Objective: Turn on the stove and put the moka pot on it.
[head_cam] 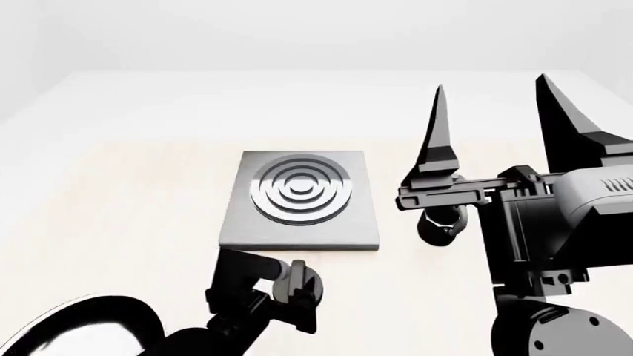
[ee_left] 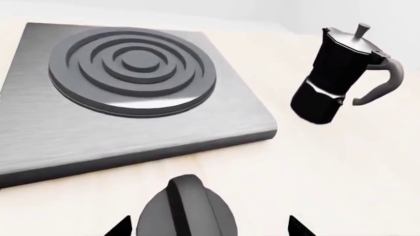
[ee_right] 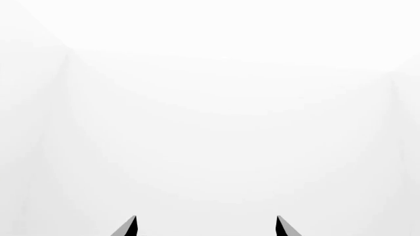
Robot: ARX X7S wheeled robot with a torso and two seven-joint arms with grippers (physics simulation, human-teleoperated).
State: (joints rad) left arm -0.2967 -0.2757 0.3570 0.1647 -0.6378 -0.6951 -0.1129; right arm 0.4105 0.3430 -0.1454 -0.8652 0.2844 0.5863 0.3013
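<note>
The stove (ee_left: 131,88) is a flat grey square plate with raised rings, lying on the pale table (head_cam: 118,215). Its round black knob (ee_left: 187,209) sits in front of the plate. My left gripper (ee_left: 208,227) is open, one fingertip (ee_left: 121,227) on each side of the knob with gaps. In the head view the left gripper (head_cam: 292,297) is down at the knob (head_cam: 305,282), before the stove (head_cam: 302,200). The moka pot (ee_left: 335,78) stands upright beside the stove; it (head_cam: 440,226) is partly hidden behind my right gripper (head_cam: 494,111). This gripper is raised, open and empty, fingers pointing up.
The right wrist view shows only white wall beyond the right gripper (ee_right: 206,226). A round black-rimmed shape (head_cam: 79,334) fills the head view's lower left corner by my left arm; I cannot tell what it is. The right arm's bulk (head_cam: 554,245) hangs over the table's right side.
</note>
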